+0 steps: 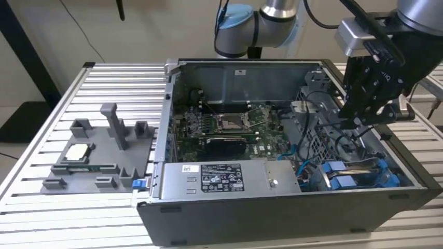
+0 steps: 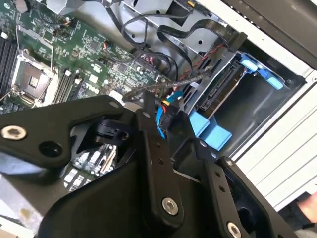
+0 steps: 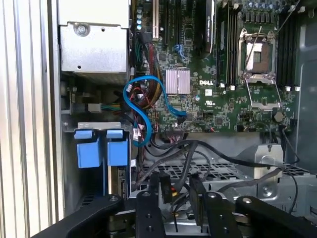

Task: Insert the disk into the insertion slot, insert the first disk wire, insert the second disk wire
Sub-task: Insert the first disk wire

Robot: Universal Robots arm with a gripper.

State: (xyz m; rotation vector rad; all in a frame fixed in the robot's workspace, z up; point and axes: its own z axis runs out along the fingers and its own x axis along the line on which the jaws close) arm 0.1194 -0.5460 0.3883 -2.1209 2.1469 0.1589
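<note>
Noted pincer (image 2: 166, 118) closing around black wire plug (image 2: 167, 110). Found disk (image 2: 220, 89) seated in insertion slot (image 3: 96, 125), just beyond pincer. Logged white label (image 1: 221, 179) on grey box (image 1: 277, 176), well apart from pincer.

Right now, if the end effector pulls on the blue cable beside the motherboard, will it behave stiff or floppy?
Probably floppy: the blue cable lies in a loose loop. It looks thin, so likely light. It may snag, since other wires run close beside it.
</note>
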